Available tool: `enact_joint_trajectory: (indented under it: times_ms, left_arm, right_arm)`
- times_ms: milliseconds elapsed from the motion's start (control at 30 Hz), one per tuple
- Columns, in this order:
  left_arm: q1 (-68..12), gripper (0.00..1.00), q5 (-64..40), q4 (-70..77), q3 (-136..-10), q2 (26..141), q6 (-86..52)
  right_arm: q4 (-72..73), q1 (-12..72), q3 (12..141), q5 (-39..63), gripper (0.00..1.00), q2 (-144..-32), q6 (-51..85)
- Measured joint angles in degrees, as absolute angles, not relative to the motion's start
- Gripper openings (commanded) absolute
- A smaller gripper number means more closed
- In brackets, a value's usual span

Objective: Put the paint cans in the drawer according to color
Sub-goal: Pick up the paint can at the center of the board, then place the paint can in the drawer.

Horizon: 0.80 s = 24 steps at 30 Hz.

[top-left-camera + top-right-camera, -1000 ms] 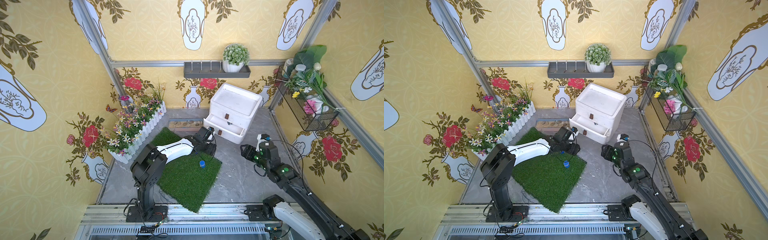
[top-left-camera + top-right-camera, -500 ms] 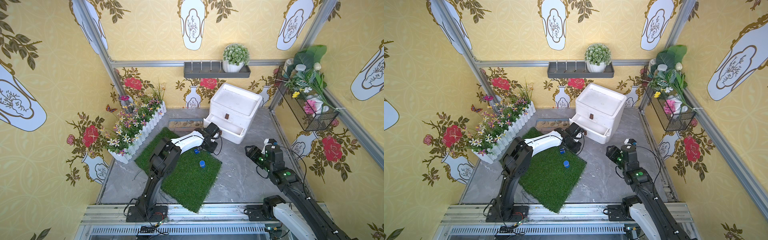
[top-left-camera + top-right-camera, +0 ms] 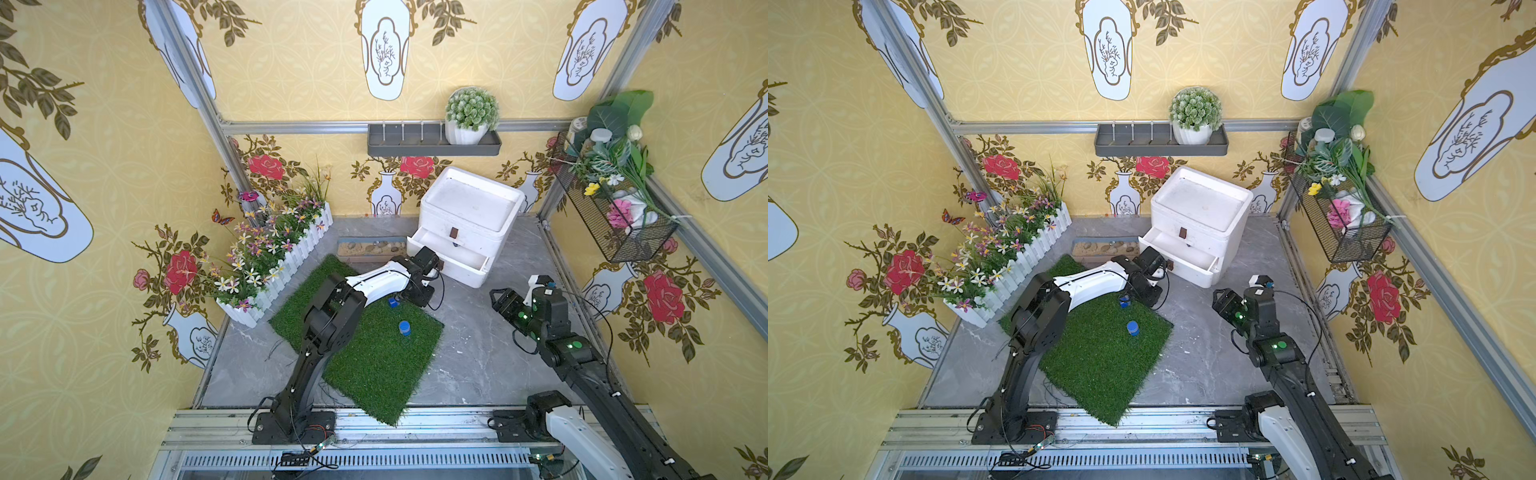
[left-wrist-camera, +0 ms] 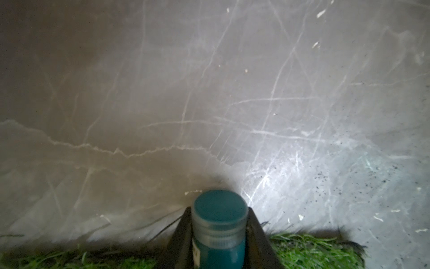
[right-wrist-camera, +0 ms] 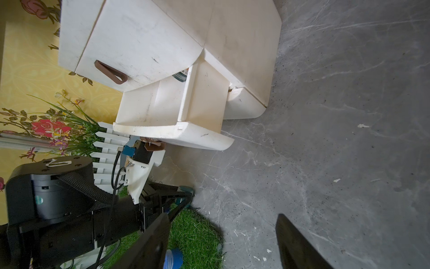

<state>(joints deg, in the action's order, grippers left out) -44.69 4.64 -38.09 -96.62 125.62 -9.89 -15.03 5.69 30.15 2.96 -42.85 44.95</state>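
At the edge of the green artificial-grass mat (image 3: 374,365), the left gripper (image 4: 219,209) clamps a cylindrical paint jar (image 4: 218,223) with a dark teal lid. A blue-lidded jar (image 3: 404,327) stands upright on the mat. The white foam chest of drawers (image 3: 469,208) has its middle drawer (image 3: 467,273) pulled out. The right gripper (image 5: 222,215) hangs spread, empty, over the grey table (image 5: 325,139).

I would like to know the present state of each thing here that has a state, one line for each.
Left tool: shut on the teal paint can.
Right tool: open, empty.
Top drawer: shut.
Middle drawer: pulled open.
Bottom drawer: looks shut.
Stored paint can: inside the middle drawer, mostly hidden.
Blue paint can: upright on the grass mat, free.
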Motion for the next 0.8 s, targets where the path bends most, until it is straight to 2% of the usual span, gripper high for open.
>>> enact_joint_trajectory:
  times_ms: [167, 467, 800]
  left_arm:
    - [-44.6, 0.25, 4.0, -38.0, -95.6, 118.7, -11.5]
    - [-44.0, 0.26, 1.1, -27.8, -99.0, 109.3, -16.0]
    - [-43.9, 0.28, 5.6, -16.2, -108.4, 118.8, -18.2]
  right_arm:
    - [-15.0, 5.1, 30.3, 3.2, 0.73, -42.2, 44.8]
    - [-15.0, 4.7, 30.3, 3.4, 0.73, -41.6, 44.5]
    - [-15.2, 4.6, 30.3, 3.8, 0.73, -40.4, 44.5]
